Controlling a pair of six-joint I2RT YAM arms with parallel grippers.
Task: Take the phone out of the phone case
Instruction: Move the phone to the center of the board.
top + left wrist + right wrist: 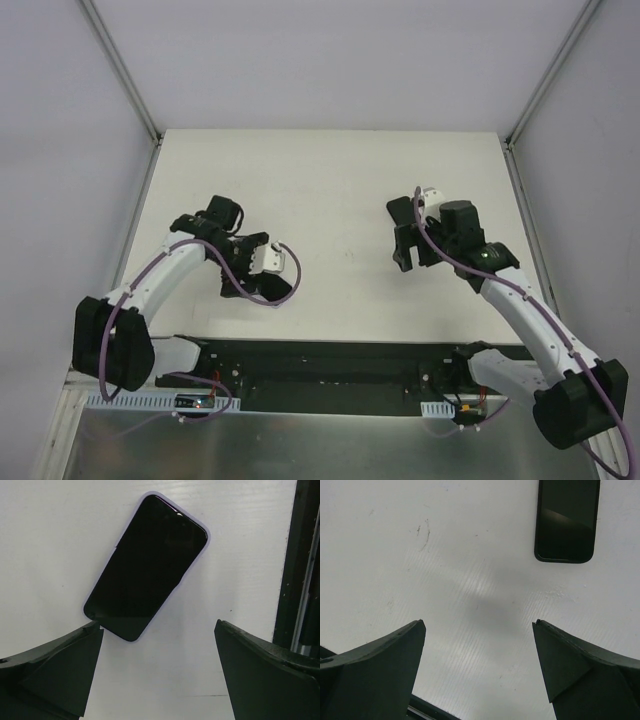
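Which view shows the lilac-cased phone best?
Left wrist: the phone lies whole on the table, lilac rim showing. Top external shows only part of it. Right wrist shows only a cropped dark slab, no lilac rim.

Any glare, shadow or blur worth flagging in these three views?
Top external: even, soft light, sharp throughout. Left wrist: cased phone sharp, only a small glint near its upper end. Right wrist: pale reflection across the second phone, which the frame crops; soft shadow and sheen on the table.
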